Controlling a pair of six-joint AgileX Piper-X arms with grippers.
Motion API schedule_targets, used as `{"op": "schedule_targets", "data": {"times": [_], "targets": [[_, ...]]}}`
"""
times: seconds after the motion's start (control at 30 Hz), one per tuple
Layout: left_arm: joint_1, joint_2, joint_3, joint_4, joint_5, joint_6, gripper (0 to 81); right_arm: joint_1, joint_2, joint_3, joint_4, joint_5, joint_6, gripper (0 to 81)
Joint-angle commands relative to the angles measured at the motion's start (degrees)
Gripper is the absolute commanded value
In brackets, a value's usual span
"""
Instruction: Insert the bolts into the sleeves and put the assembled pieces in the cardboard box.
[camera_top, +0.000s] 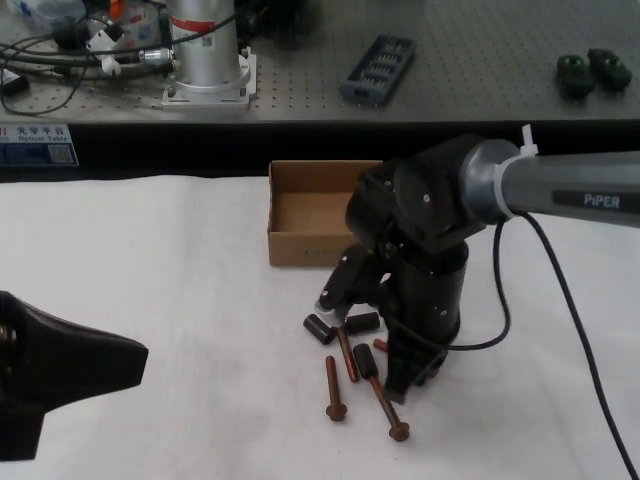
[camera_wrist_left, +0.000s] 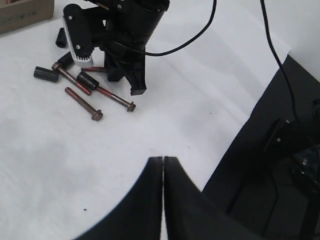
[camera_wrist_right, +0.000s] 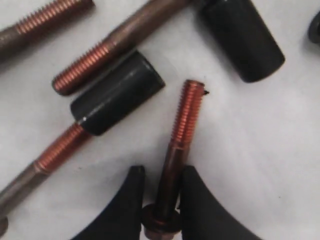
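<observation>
My right gripper (camera_wrist_right: 160, 172) is down on the white cloth among the loose parts, its fingers shut on a copper bolt (camera_wrist_right: 181, 125) near the head; the threaded end points away. Beside it a black sleeve (camera_wrist_right: 117, 92) sits over the end of another bolt (camera_wrist_right: 55, 150). A second sleeve (camera_wrist_right: 242, 37) and a bare bolt (camera_wrist_right: 100, 52) lie farther off. In the high view the right gripper (camera_top: 400, 372) stands over bolts (camera_top: 333, 385) and sleeves (camera_top: 318, 327), in front of the open cardboard box (camera_top: 300, 250). My left gripper (camera_wrist_left: 163, 165) hovers shut and holds nothing.
White cloth (camera_top: 150, 260) covers the bench in front of a black edge. Behind it are a metal post base (camera_top: 205, 60), cables (camera_top: 50, 50) and a grey bit holder (camera_top: 378, 65). The left arm (camera_top: 50, 385) sits at the near left. The right arm's cable (camera_top: 560, 300) trails over the cloth.
</observation>
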Motion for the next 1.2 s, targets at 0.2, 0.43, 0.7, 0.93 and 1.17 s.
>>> {"op": "schedule_targets", "data": {"times": [0.2, 0.43, 0.7, 0.93, 1.17], "targets": [[0.1, -0.4, -0.1, -1.7, -5.5, 14.4, 0.7, -5.8, 1.2, 0.4, 1.5, 3.5, -18.9, 2.9], [0.1, -0.4, -0.1, -5.3, -7.7, 19.6, 0.7, -6.9, 1.2, 0.4, -1.1, 1.9, -39.3, 2.9], [0.1, -0.4, -0.1, -9.9, -7.7, 21.3, 0.7, -6.9, 1.2, 0.4, -7.0, -10.6, -65.6, 2.9], [0.1, -0.4, -0.1, -9.9, -7.7, 22.0, 0.7, -8.2, 1.2, 0.4, -8.6, -18.9, -87.2, 2.9], [0.1, -0.4, -0.1, -8.9, -7.7, 18.4, 0.7, -8.2, 1.2, 0.4, -8.6, -19.3, -115.5, 2.9]]}}
